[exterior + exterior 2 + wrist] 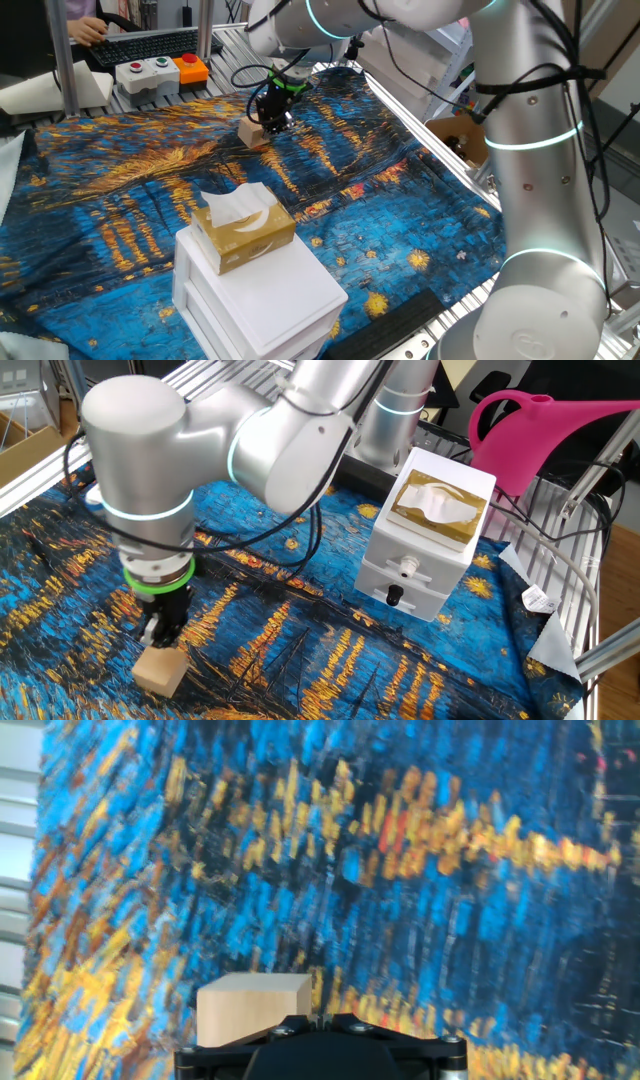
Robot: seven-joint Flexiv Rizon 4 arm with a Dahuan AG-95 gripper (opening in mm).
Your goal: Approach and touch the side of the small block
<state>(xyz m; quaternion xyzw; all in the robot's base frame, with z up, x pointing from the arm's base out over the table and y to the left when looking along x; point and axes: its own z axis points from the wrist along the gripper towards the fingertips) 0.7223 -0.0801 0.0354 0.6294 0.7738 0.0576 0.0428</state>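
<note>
The small block (250, 134) is a plain light-tan wooden cube on the blue and yellow painted cloth (120, 200) at the far side of the table. My gripper (273, 123) is low over the cloth, right beside the block, with its fingers together and nothing between them. In the other fixed view the gripper (162, 634) stands just behind the block (160, 670) and seems to touch it. In the hand view the block (250, 1008) sits left of the shut fingertips (318, 1016), against them or nearly so.
A white drawer unit (270, 300) with a tan tissue box (243, 230) on top stands at the near side. A button box (160, 72) and a keyboard (150, 43) lie beyond the cloth. A pink watering can (540, 435) is at the right of the other fixed view.
</note>
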